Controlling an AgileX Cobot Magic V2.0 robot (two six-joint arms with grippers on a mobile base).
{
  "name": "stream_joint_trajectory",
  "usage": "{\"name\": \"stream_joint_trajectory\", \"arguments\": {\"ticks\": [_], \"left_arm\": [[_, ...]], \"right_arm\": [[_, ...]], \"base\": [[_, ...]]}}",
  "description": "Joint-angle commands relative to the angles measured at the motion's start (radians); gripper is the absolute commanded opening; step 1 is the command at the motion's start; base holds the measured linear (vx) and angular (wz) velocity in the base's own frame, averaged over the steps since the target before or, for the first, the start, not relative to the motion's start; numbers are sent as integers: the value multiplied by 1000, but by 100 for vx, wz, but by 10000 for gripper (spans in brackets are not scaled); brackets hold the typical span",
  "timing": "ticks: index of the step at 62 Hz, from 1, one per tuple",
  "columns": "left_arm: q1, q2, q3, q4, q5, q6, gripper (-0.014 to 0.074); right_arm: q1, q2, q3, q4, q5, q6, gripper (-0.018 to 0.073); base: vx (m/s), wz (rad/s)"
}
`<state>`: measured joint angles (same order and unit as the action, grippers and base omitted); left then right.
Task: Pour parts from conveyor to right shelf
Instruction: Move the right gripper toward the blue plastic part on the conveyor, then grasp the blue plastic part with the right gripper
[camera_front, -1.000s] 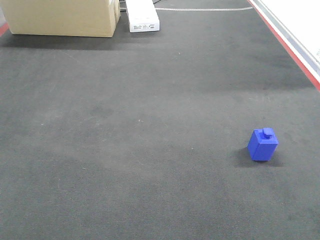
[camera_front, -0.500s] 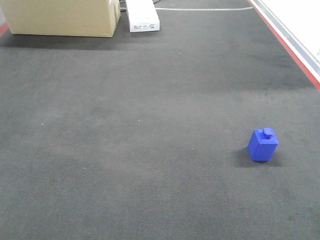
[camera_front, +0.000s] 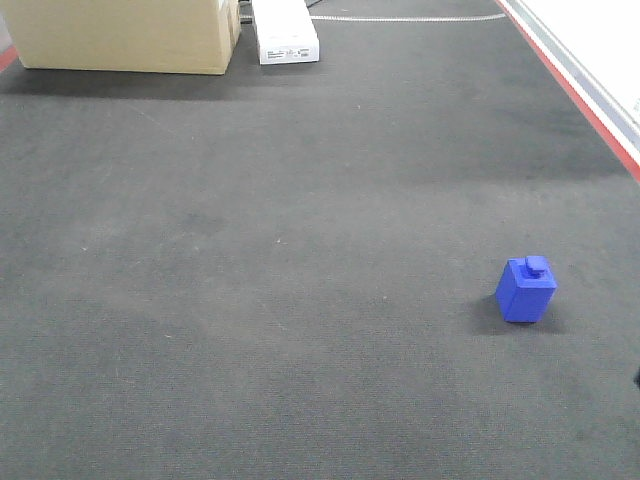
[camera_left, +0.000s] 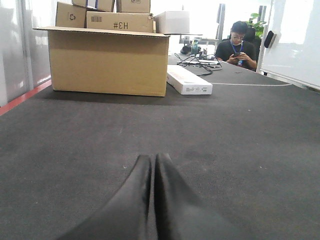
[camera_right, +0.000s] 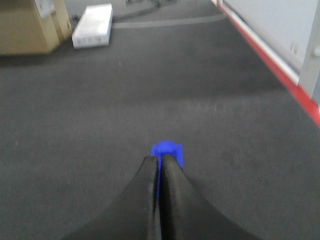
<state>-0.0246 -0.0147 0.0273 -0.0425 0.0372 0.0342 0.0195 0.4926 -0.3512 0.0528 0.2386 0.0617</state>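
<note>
Conveyor (camera_front: 300, 250) bears "H3#" box (camera_left: 107, 62), blue part (camera_front: 526, 290); left gripper (camera_left: 151, 159), right gripper (camera_right: 159, 160): fingers together

One legible marking: "H3#" on a stacked box

In the left wrist view, upper left of the frame, the brown cardboard box (camera_left: 120, 22) sitting in the large open carton (camera_left: 107, 62) carries "H3#" upside down in dark print on its front face. To the left of that marking on the same face is a small barcode label (camera_left: 96, 19), its digits too small to read. The neighbouring box (camera_left: 70, 15) at the far upper left shows a recycling-style symbol with no legible words. The white flat carton (camera_left: 189, 82) near the upper centre has rows of small dark print on its end, which are unreadable here and in the front-facing and right wrist views.
</note>
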Motion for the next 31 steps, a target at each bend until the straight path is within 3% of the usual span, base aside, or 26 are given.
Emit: {"name": "stream_joint_trajectory", "arguments": {"ticks": [1, 17, 31], "left_arm": [[-4, -13, 31, -3, -77, -9, -6], [-4, -13, 31, -3, -77, -9, -6], [-1, -13, 31, -3, -77, -9, -6]], "right_arm": [[-2, 58, -33, 14, -72, -5, -9], [-2, 173, -98, 54, -28, -12, 20], [-2, 359, -312, -23, 181, -21, 216]], "base": [[0, 0], [0, 0], [0, 0]]}}
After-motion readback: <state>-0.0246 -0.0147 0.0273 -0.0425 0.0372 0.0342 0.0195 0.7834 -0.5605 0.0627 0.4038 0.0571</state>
